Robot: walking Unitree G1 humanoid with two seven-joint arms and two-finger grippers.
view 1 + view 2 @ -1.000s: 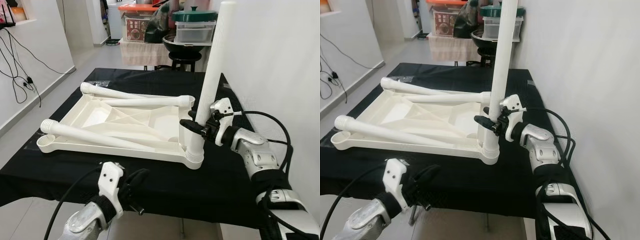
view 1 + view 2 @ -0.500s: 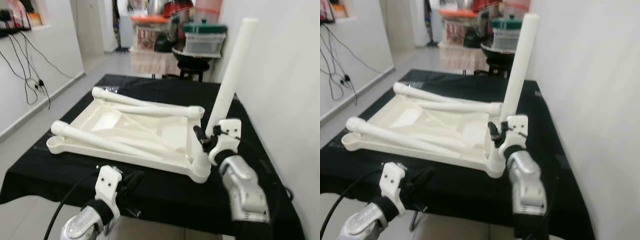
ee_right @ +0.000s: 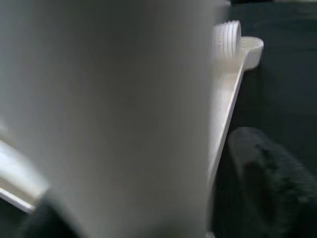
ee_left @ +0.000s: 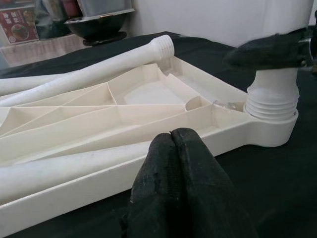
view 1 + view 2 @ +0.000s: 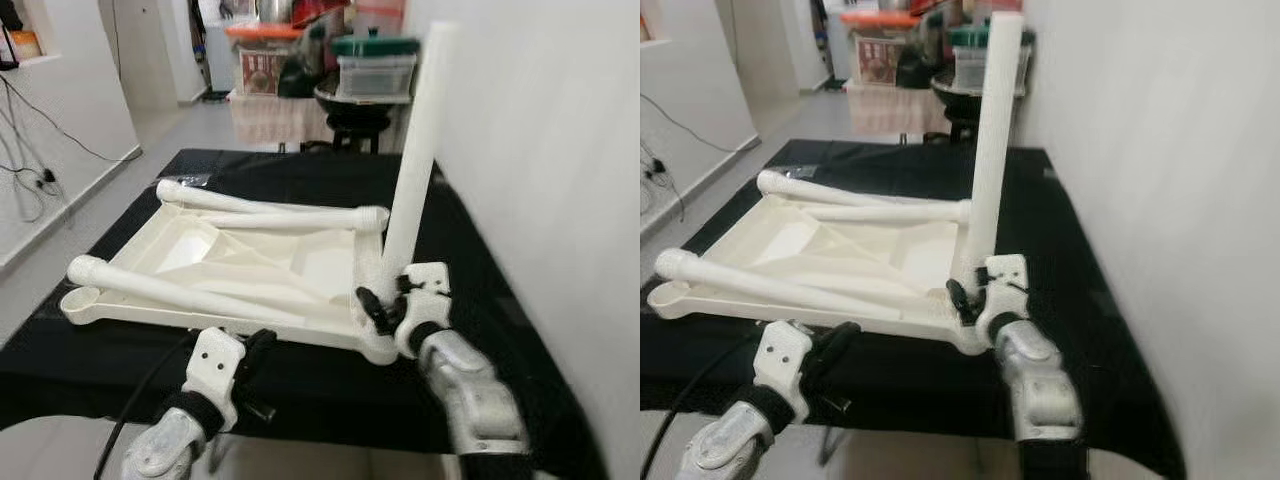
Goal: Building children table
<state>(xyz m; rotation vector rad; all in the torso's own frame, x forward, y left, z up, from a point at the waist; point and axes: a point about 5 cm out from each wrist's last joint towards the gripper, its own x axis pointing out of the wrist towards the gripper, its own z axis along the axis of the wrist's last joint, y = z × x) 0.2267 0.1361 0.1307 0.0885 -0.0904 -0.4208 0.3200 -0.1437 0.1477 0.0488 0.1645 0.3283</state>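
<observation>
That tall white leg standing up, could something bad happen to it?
Maybe. The upright leg leans a little in its corner socket, so it may not be fully screwed in and could tip if the right gripper lets go. Three loose legs lie on the upside-down tabletop and could roll off if it gets bumped.

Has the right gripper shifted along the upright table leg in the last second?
Yes. The right gripper has slid down the upright leg, now sitting just above the corner socket of the tabletop.
</observation>
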